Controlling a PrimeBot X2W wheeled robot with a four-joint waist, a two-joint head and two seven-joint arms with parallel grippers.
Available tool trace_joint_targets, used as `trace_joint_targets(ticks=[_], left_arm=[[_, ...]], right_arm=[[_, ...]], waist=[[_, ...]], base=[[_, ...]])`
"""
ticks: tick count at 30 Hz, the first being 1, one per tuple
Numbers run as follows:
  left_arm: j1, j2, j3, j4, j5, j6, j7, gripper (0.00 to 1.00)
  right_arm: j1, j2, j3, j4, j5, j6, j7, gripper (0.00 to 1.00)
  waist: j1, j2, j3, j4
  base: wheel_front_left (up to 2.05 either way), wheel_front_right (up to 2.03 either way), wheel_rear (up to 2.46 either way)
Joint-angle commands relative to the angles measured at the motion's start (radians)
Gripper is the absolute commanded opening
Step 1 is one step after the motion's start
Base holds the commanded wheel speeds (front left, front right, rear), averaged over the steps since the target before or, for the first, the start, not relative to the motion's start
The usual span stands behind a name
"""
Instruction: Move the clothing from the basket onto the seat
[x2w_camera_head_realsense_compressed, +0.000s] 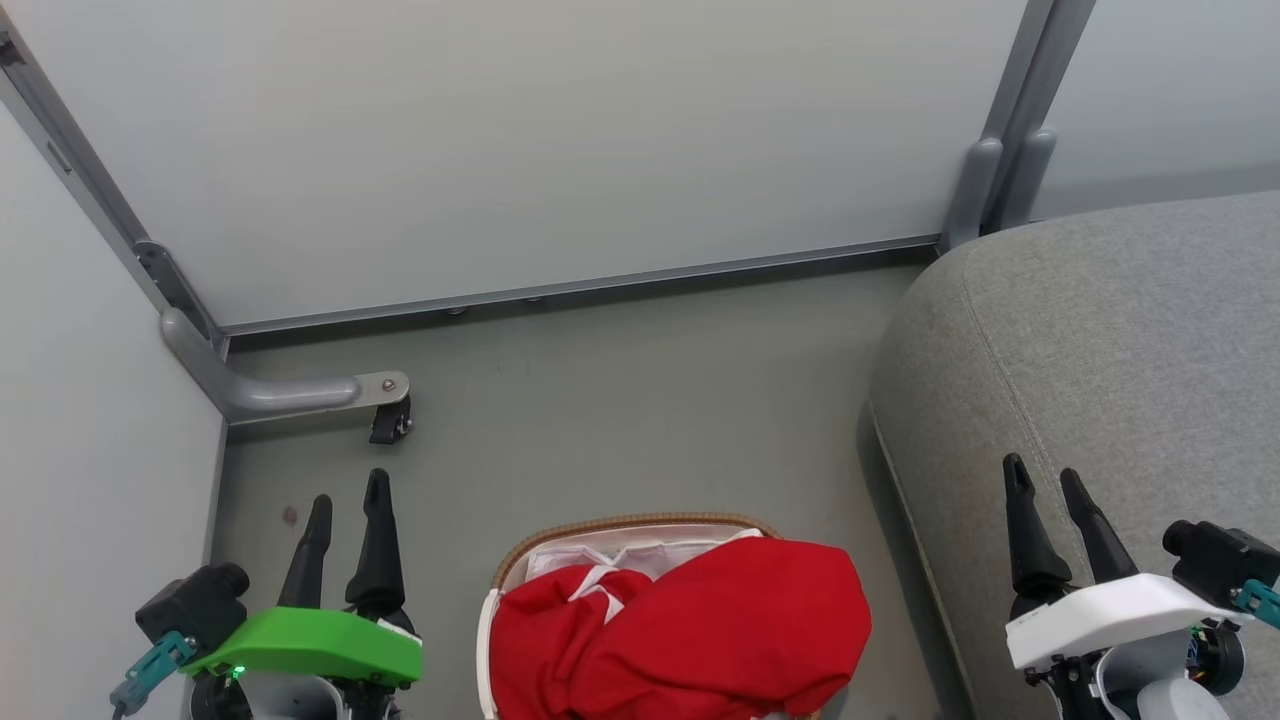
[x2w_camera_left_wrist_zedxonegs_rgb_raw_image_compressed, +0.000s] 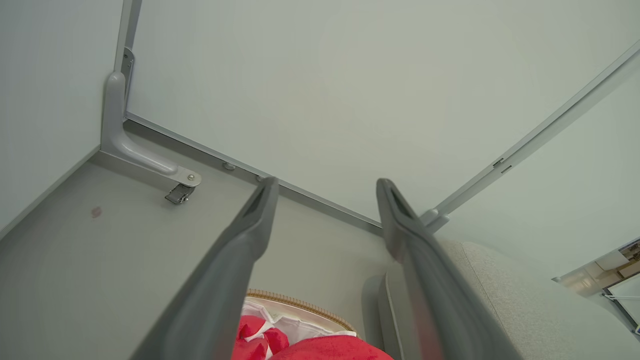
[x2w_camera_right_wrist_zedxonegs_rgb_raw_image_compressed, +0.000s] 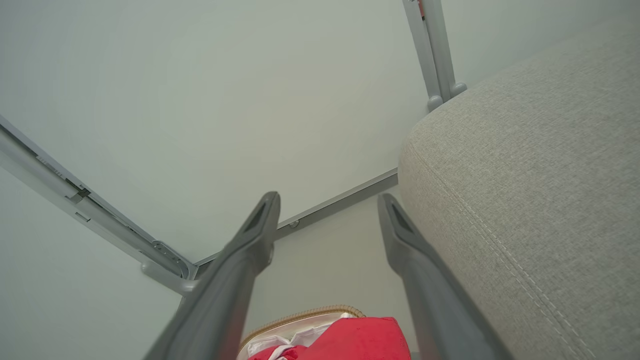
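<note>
The red clothing (x2w_camera_head_realsense_compressed: 690, 630) is heaped in the basket (x2w_camera_head_realsense_compressed: 640, 523) at the bottom centre of the head view, bulging over its right rim; white trim shows on the left part. A white liner lines the basket. The grey seat (x2w_camera_head_realsense_compressed: 1100, 350) fills the right side. My left gripper (x2w_camera_head_realsense_compressed: 348, 505) hangs open over the floor to the left of the basket, holding nothing. My right gripper (x2w_camera_head_realsense_compressed: 1046, 480) stands open above the seat's front edge, also empty. In the left wrist view the clothing (x2w_camera_left_wrist_zedxonegs_rgb_raw_image_compressed: 330, 349) and basket (x2w_camera_left_wrist_zedxonegs_rgb_raw_image_compressed: 295, 301) lie low between the fingers; the right wrist view shows clothing (x2w_camera_right_wrist_zedxonegs_rgb_raw_image_compressed: 360, 340) beside the seat (x2w_camera_right_wrist_zedxonegs_rgb_raw_image_compressed: 540, 200).
Pale partition panels (x2w_camera_head_realsense_compressed: 520, 140) wall the space at the back and left, on grey metal frames. A grey foot bracket with a caster (x2w_camera_head_realsense_compressed: 385, 400) juts over the floor at the back left. Grey floor (x2w_camera_head_realsense_compressed: 640, 400) lies between the basket and the back panel.
</note>
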Motion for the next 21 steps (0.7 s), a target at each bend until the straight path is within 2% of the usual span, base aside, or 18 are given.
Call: trace_joint_targets(ticks=[1,21], left_arm=[[0.004,0.008,-0.004,-0.003,0.028,0.002,-0.010,1.00],[0.005,0.010,-0.031,0.062,0.173,-0.002,-0.060,1.00]], right_arm=[[0.005,-0.007,0.004,-0.005,-0.032,0.000,-0.010,1.00],[0.013,-0.009,0.027,-0.001,-0.251,0.000,-0.059,1.00]], waist=[[0.0000,0.0000,0.000,0.001],[0.0000,0.0000,0.005,0.004]], base=[[0.00,0.00,0.00],[0.00,0.00,0.00]])
